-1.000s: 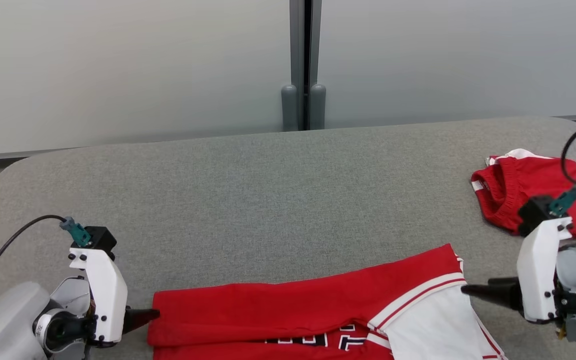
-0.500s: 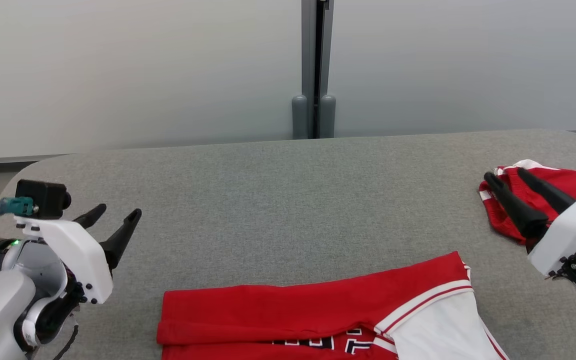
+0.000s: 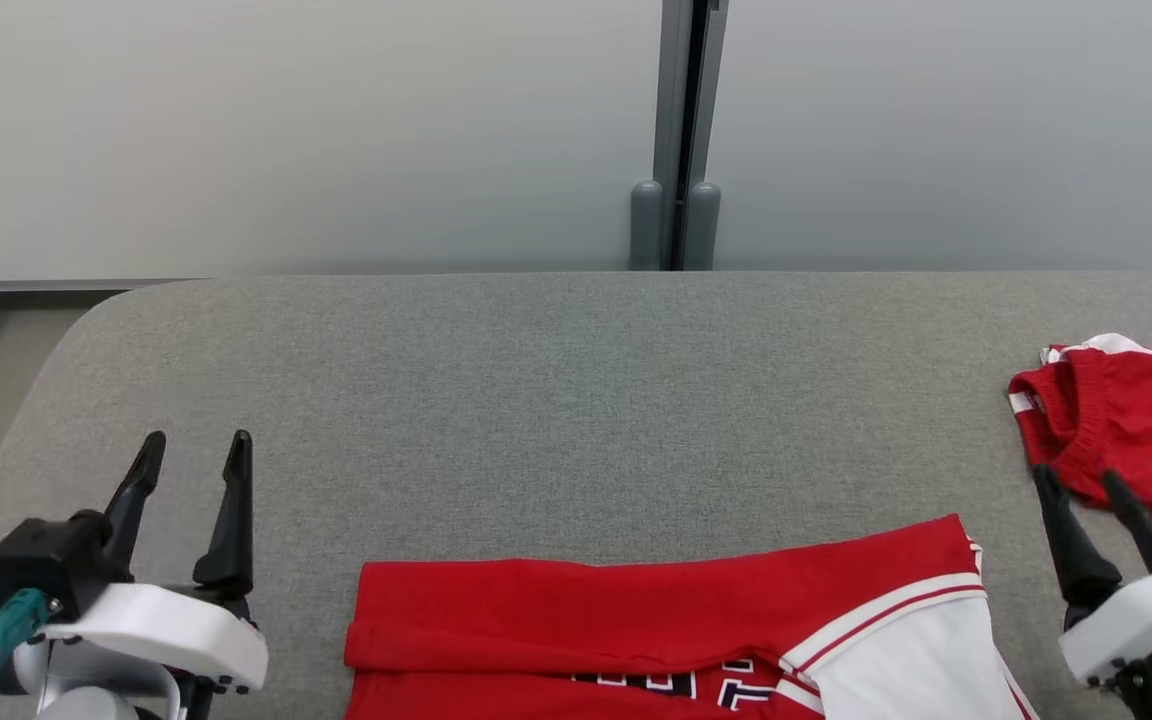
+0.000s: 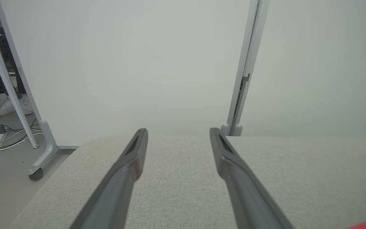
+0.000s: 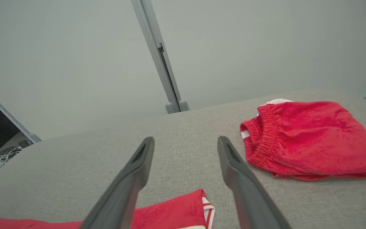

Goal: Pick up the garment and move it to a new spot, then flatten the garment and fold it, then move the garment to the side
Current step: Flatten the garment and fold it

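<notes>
Red garment (image 3: 636, 620) lies folded on grey surface (image 3: 576, 400) at near edge, long axis running left to right, white sleeve at right end, black lettering cut by frame bottom. Left hand (image 3: 197, 440) just left of garment, apart from it, fingers spread, empty. Right hand (image 3: 1074, 475) likewise spread and empty, between garment's sleeve end and separate red-and-white cloth bundle (image 3: 1126, 430) at far right. Both hands point toward pale wall panel (image 3: 336, 130).

The bench (image 3: 556, 400) lies bare across its middle and far half, from the left tool (image 3: 195, 442) over to the small red bundle (image 3: 1126, 430) at the right edge. The red shirt (image 3: 636, 620) covers the near middle. The right tool (image 3: 1074, 476) stands just before the bundle. A grey partition (image 3: 336, 130) closes the far side.
</notes>
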